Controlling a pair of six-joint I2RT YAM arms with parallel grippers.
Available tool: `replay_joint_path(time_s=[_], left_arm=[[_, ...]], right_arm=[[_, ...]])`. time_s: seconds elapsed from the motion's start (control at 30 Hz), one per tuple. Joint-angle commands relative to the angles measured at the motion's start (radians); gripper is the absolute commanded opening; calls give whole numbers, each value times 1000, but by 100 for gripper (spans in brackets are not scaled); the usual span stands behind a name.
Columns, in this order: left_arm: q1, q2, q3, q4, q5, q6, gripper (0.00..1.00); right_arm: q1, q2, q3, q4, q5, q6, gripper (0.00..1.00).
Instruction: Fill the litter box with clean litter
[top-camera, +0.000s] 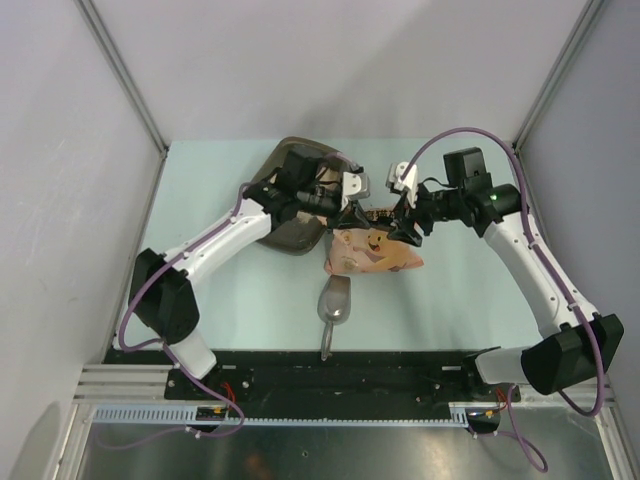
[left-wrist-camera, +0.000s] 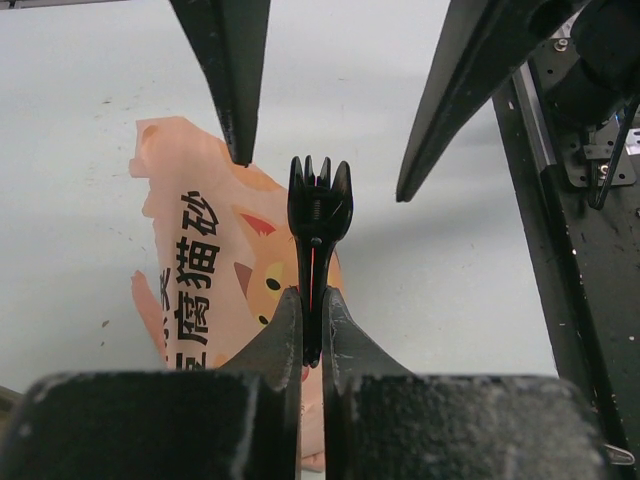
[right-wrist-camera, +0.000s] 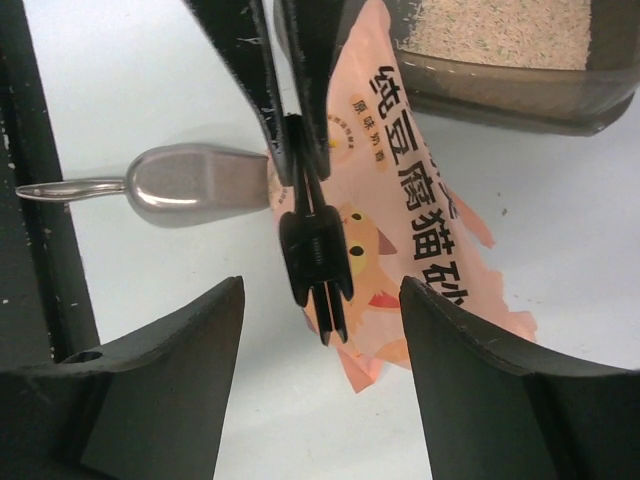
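Right wrist view: right gripper (right-wrist-camera: 320, 290) with fingers wide apart, gripping nothing, flanking a black clip (right-wrist-camera: 315, 255) hung in the gap, long axis pointing straight back toward the palm. Coming in from the opposite side, the left gripper (right-wrist-camera: 300, 150), fingers pressed together on the clip's far end. Below and beyond the clip, a salmon-pink cat-litter bag (right-wrist-camera: 420, 190) flat on the table (right-wrist-camera: 130, 80), long axis slanting away from the right fingertips toward the litter box (right-wrist-camera: 500, 95). Clip free above the bag. Litter box ahead of the fingertips and off to one side, already holding a layer of clean litter (right-wrist-camera: 500, 30); bag's far end up against the box wall, contact uncertain. Off the other side of the fingers, a metal scoop (right-wrist-camera: 190, 185), bowl just beside the bag, handle pointing away. Left gripper nearer the box. Likely step: handing the clip from the left gripper to the right. If closed here, right fingers apt to pinch the clip's flanks rather than the bag beneath.
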Motion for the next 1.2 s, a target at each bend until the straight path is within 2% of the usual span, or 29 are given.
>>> replay_joint_path(time_s=[0.0, 0.33, 0.63, 0.67, 0.7, 0.73, 0.77, 0.87, 0.93, 1.03, 1.17], left_arm=[[7, -35, 1, 24, 85, 23, 0], [7, -37, 1, 24, 81, 19, 0], [7, -29, 6, 26, 72, 12, 0], [7, -27, 9, 24, 67, 4, 7], [7, -24, 12, 26, 61, 0, 21], [5, -23, 13, 24, 55, -5, 46], [7, -26, 13, 24, 35, -8, 53], [13, -40, 7, 24, 16, -16, 74], [28, -52, -7, 24, 12, -17, 82], [50, -66, -25, 24, 9, -25, 85], [71, -78, -31, 24, 3, -40, 86]], right_arm=[[7, 2, 32, 1, -57, 6, 68], [62, 41, 32, 57, -45, 28, 62], [56, 53, 32, 84, -14, 31, 36], [54, 53, 32, 84, -10, 31, 27], [54, 54, 32, 86, -8, 31, 22], [53, 56, 32, 86, -7, 31, 17], [53, 56, 32, 86, -5, 32, 8], [41, 56, 32, 78, -10, 34, 1], [30, 56, 32, 74, -14, 34, 0], [18, 58, 34, 78, -19, 43, 0], [-45, 41, 46, 101, -14, 148, 0]])
